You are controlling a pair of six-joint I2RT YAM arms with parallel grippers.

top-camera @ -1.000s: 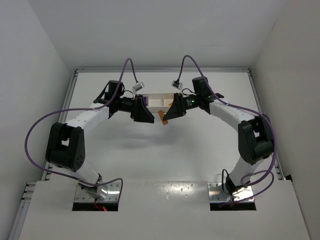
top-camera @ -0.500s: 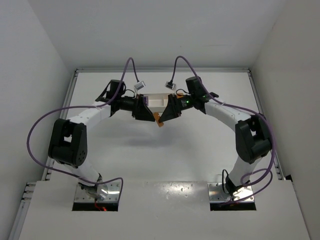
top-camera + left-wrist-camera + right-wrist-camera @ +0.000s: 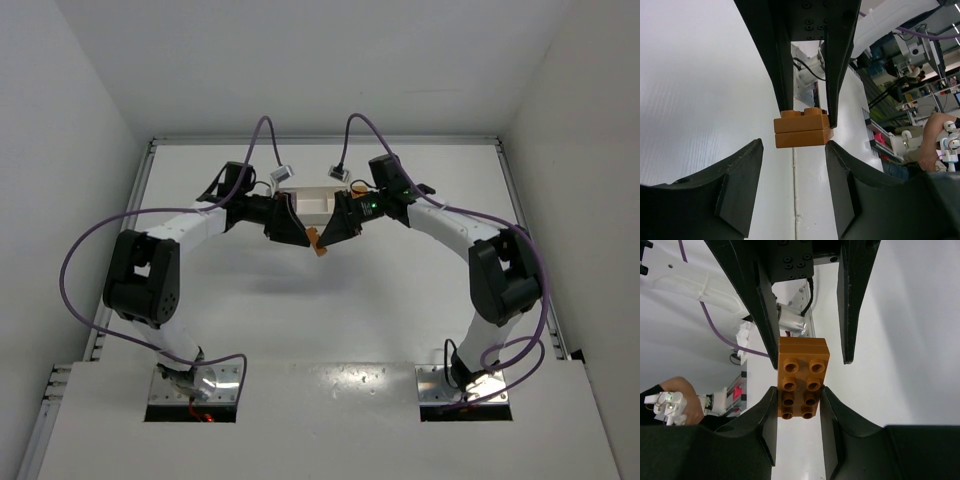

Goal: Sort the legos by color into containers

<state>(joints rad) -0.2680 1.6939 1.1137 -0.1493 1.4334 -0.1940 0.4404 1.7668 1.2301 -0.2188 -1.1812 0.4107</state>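
Over the bench [image 3: 320, 320], the right tool [image 3: 797, 400] pinches one end of the orange lego [image 3: 803, 365], a two-layer stack held in the air. The left tool [image 3: 793, 150] stands wide around its other end. It should close squarely and centred on that free end before either arm pulls, lest the stack twist loose short of the tray [image 3: 322, 204] just beyond

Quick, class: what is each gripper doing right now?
Left gripper: open, fingers either side of the orange bricks, not clamped.
Right gripper: shut on the orange bricks.
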